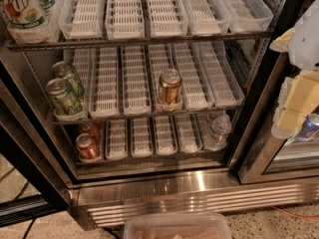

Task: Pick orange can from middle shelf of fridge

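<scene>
The orange can [170,88] stands upright at the front of a white lane tray on the middle shelf [149,114] of the open fridge [164,193]. It is copper-orange with a silver top. Two green cans [64,95] stand in the leftmost lane of the same shelf. My gripper [295,106] shows at the right edge of the view, pale and close to the camera, in front of the fridge's right door frame. It is well to the right of the orange can and outside the shelf.
A 7UP bottle [22,11] stands on the upper shelf at the left. Red cans [87,147] and a clear water bottle [219,131] sit on the lower shelf. A blue can [310,127] shows behind glass at the right. A clear plastic bin [177,226] lies on the floor.
</scene>
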Tool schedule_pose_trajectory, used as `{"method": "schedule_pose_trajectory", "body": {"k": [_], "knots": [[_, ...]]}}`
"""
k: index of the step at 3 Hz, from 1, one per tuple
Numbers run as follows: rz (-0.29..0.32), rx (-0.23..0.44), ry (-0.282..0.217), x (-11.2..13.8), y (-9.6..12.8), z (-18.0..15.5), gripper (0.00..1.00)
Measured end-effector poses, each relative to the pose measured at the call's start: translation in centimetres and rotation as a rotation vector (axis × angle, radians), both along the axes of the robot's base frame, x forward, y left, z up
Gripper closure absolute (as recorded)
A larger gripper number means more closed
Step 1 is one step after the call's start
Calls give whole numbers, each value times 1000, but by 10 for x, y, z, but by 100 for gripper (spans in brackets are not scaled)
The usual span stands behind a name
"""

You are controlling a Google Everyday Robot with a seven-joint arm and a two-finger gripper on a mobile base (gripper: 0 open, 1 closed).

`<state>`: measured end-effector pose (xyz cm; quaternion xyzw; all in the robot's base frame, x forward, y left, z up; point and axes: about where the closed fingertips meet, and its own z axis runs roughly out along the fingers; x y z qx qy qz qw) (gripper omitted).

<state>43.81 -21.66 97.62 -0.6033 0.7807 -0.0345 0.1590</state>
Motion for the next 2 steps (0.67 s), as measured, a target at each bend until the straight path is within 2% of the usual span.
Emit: {"method": "schedule_pose_trajectory", "body": {"k": [1,2], "knots": [[0,0,0,0,0,0,0],[-23,17,1,-1,3,-15,0]]}}
